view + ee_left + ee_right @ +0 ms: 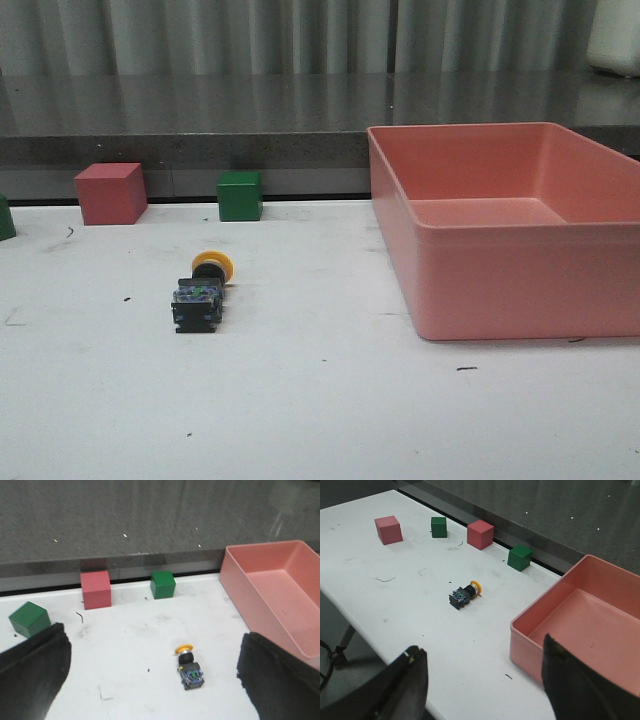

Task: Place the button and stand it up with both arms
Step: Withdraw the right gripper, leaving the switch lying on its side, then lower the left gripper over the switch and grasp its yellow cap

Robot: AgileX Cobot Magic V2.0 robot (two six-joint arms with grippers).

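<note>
Button (203, 286) lying on its side out on the white surface (300, 400), well left of the pink bin (520, 240), nowhere near upright yet. Long axis running front to back: yellow cap pointing away toward the green cube (240, 195) and pink cube (110, 193), black body and base end facing the robot.

Left hand (150, 680) hanging above with fingers spread wide, button sitting pretty much in the gap between them. Right hand (482, 685) also spread, holding nothing, but further off, with the button well ahead and to its left. So probably the left arm's job to reach first, coming in across the body's sides.
</note>
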